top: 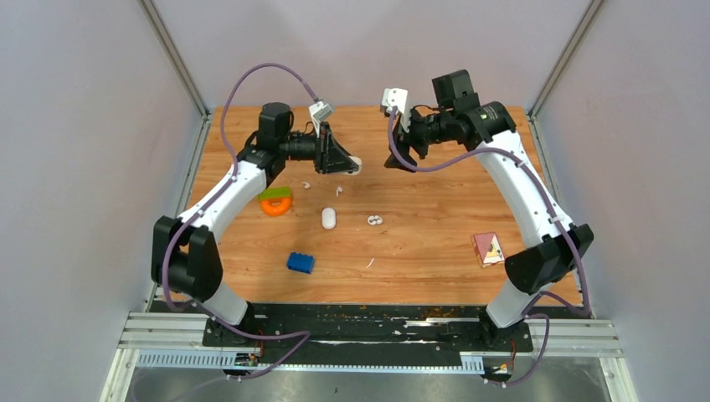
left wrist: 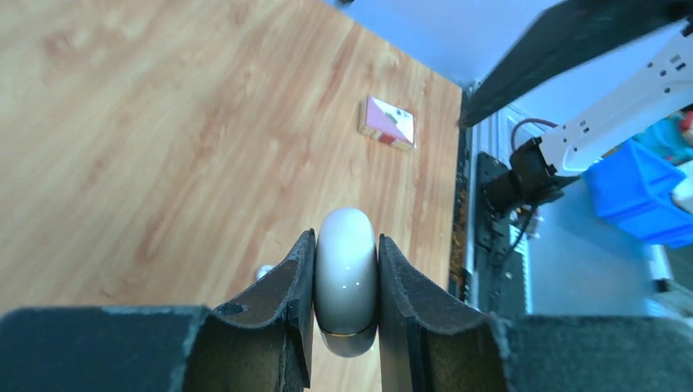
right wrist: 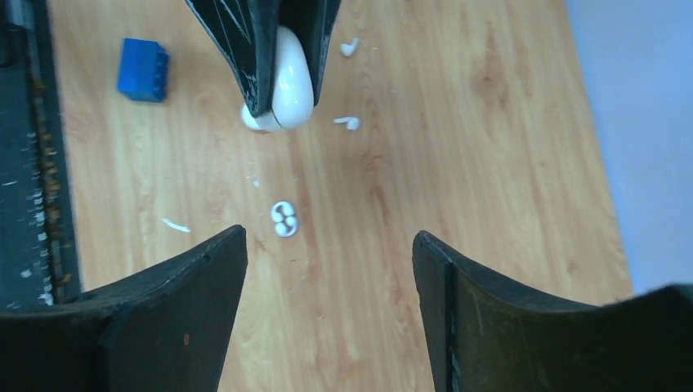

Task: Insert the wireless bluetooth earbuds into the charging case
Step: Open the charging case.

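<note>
Charging case (left wrist: 346, 278) — glossy white oval, pinched by left gripper (left wrist: 346, 245); earbuds (right wrist: 284, 218) (tiny, white) loose on table (right wrist: 490, 163); right gripper (right wrist: 328, 237) gaping, empty.

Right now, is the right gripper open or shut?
Open. Right gripper: fingers wide apart in its wrist view, nothing between them.

No lettering, brand name or number can be read in any of the three views. The small pink box (top: 488, 248) lying on the wooden table (top: 435, 209) bears a printed picture in red, white and yellow, too small to show any words.
</note>
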